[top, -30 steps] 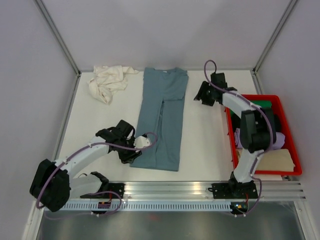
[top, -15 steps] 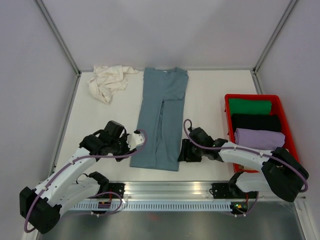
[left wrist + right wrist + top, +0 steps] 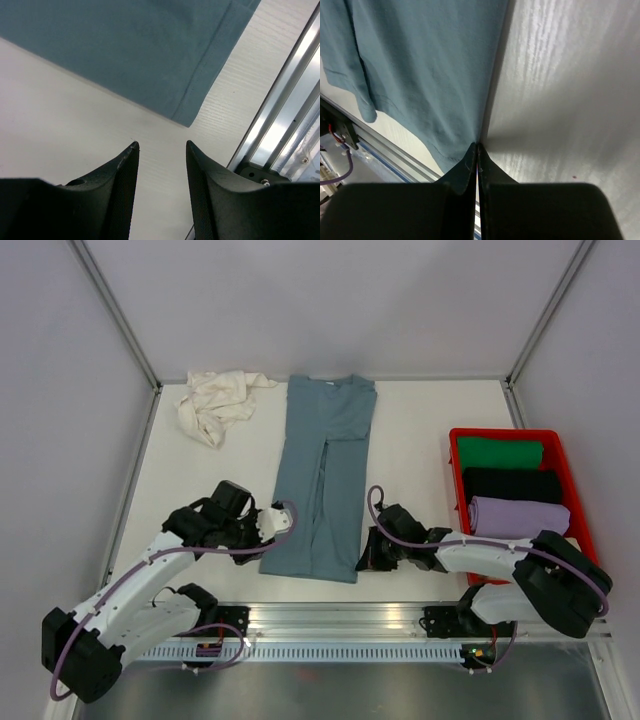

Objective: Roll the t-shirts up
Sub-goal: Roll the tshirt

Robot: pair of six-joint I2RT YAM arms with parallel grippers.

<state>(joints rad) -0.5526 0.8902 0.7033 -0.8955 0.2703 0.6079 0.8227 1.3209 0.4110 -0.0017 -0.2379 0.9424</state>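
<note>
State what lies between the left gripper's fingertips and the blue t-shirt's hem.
Only bare white table, seen in the left wrist view: the open left gripper sits short of the blue t-shirt.

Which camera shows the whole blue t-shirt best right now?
Top external: the blue t-shirt lies flat, folded into a long strip, fully in frame. Left wrist catches only its near hem corner; right wrist only its right edge, at the shut jaws of the right gripper.

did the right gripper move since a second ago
Yes. The right gripper came toward the near edge: from beside the far left corner of the red bin to the near right corner of the slate-blue t-shirt.
</note>
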